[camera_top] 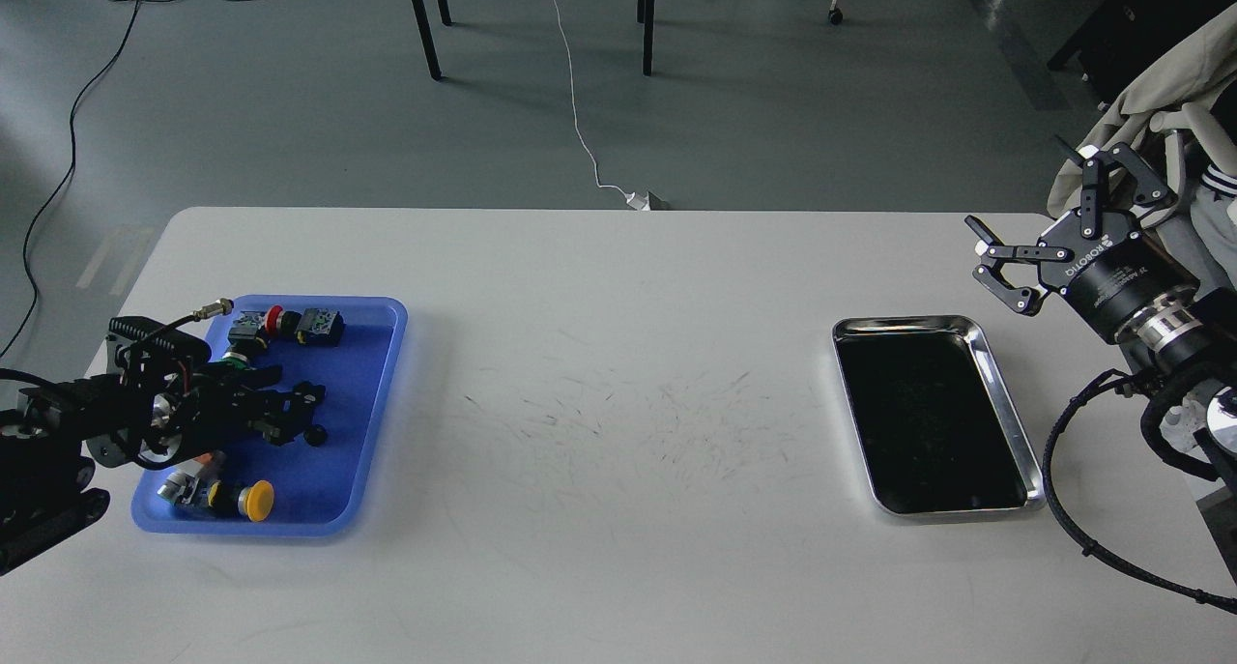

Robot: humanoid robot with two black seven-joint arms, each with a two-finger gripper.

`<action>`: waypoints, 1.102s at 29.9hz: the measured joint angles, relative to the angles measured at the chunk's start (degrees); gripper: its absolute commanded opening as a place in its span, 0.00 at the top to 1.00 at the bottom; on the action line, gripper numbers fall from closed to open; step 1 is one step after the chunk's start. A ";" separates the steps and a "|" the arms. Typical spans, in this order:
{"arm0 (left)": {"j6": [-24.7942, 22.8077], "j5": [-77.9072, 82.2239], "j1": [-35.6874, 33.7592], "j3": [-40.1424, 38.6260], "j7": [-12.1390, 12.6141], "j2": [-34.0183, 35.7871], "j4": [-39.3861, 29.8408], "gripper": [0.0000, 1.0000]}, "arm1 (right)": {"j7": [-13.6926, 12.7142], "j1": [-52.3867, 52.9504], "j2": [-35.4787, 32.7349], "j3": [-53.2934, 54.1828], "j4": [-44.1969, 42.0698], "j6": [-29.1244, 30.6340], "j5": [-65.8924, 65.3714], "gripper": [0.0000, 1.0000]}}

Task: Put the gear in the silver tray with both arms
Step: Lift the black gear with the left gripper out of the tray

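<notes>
Right gripper (pixel 1032 221): fingers spread wide, holding nothing, near silver tray (pixel 1005 393)
Left gripper (pixel 295 415): over blue tray (pixel 382 374), grip unclear
Surface: white table (pixel 618 432)
Room: grey floor

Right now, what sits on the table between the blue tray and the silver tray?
Nothing. In the head view, the stretch between the blue tray and the silver tray is bare white table, showing only faint scuff marks.

Two black arms are seen — the right arm (pixel 1140 297) ringed in silver, lettered white, trailed by a looped black cable; the left arm (pixel 145 418) possibly red-wired.
</notes>
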 measured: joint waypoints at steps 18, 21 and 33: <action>-0.01 -0.04 -0.43 1.14 -0.34 1.20 -1.39 0.90 | 0.08 0.00 0.09 -0.17 -0.96 0.00 0.00 0.01; -0.72 -0.04 -1.91 1.17 -0.64 4.42 -4.80 0.90 | 0.08 0.00 0.09 -0.17 -0.97 0.00 0.00 0.01; -9.36 -0.48 -19.69 -0.11 4.91 15.12 -32.84 0.90 | -0.01 0.56 0.09 -0.56 -0.97 -0.17 0.00 0.01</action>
